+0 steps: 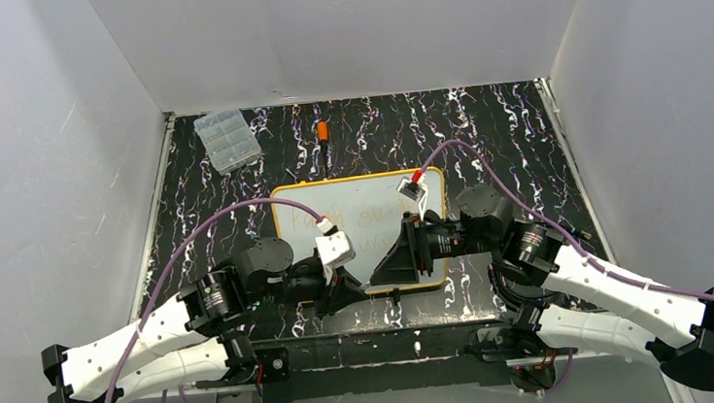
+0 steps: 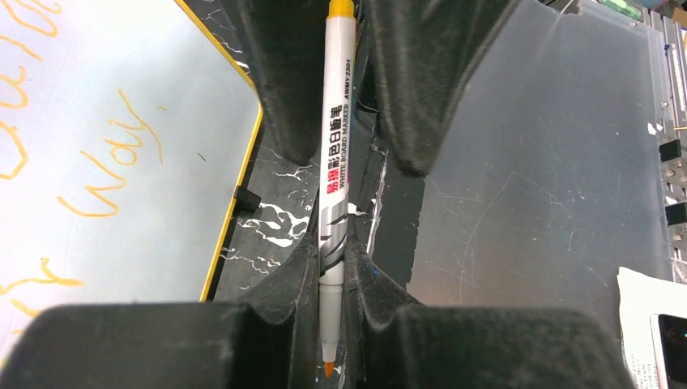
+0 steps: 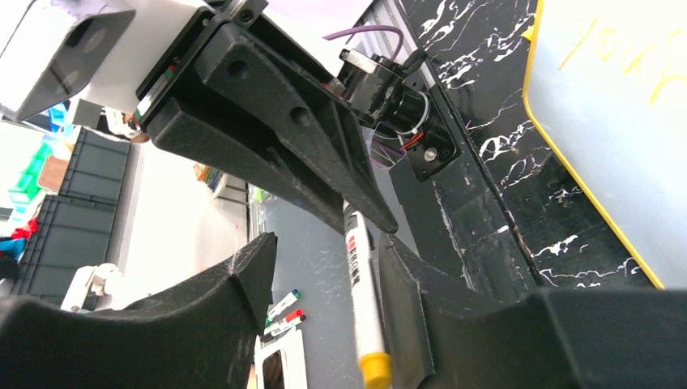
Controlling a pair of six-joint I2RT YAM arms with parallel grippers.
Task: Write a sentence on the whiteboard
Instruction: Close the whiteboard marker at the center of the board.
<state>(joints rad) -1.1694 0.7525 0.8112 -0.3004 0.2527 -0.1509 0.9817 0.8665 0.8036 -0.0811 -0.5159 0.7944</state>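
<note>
The whiteboard [image 1: 371, 186] lies mid-table with the faint orange sentence [image 1: 374, 221] on it. It also shows in the left wrist view [image 2: 162, 97], with its words [image 2: 109, 174], and in the right wrist view [image 3: 624, 138]. My left gripper [image 2: 330, 255] is shut on a white orange-tipped marker [image 2: 338, 138], just off the board's near edge [image 1: 346, 290]. My right gripper [image 3: 328, 243] is open, its fingers [image 3: 405, 300] astride the marker's yellow rear end [image 3: 366, 324], facing the left gripper [image 1: 383, 267].
A clear compartment box [image 1: 227, 140] and an orange-handled screwdriver lie at the back of the black marbled mat [image 1: 504, 140]. White walls enclose three sides. Several spare markers [image 3: 288, 312] lie beyond the table's near edge.
</note>
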